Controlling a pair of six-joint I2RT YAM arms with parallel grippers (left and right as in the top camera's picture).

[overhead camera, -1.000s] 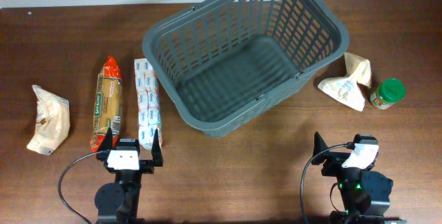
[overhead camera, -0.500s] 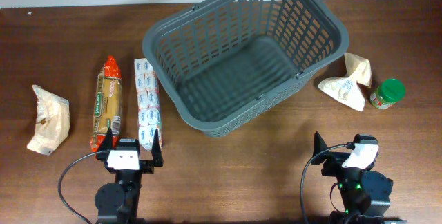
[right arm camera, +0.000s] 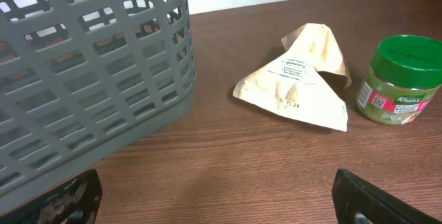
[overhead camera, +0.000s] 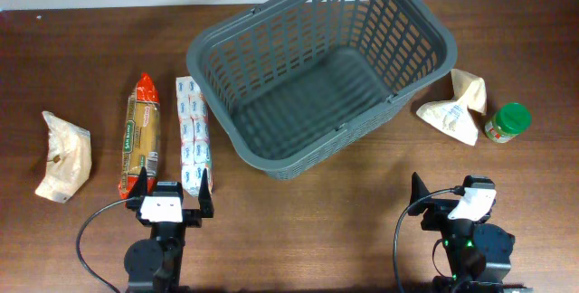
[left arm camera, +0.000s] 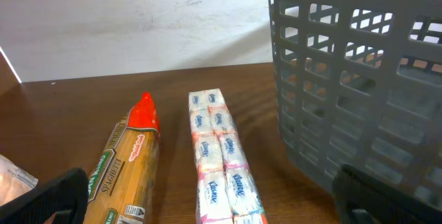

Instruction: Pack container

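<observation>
The dark grey basket stands empty at the middle back of the table; its wall shows in the left wrist view and the right wrist view. A spaghetti pack and a tissue pack lie left of it, also in the left wrist view. A tan pouch lies far left. A beige packet and a green-lidded jar lie right of the basket. My left gripper is open and empty just behind the packs' near ends. My right gripper is open and empty.
The brown wooden table reaches a white wall at the back. Black cables loop beside each arm base near the front edge.
</observation>
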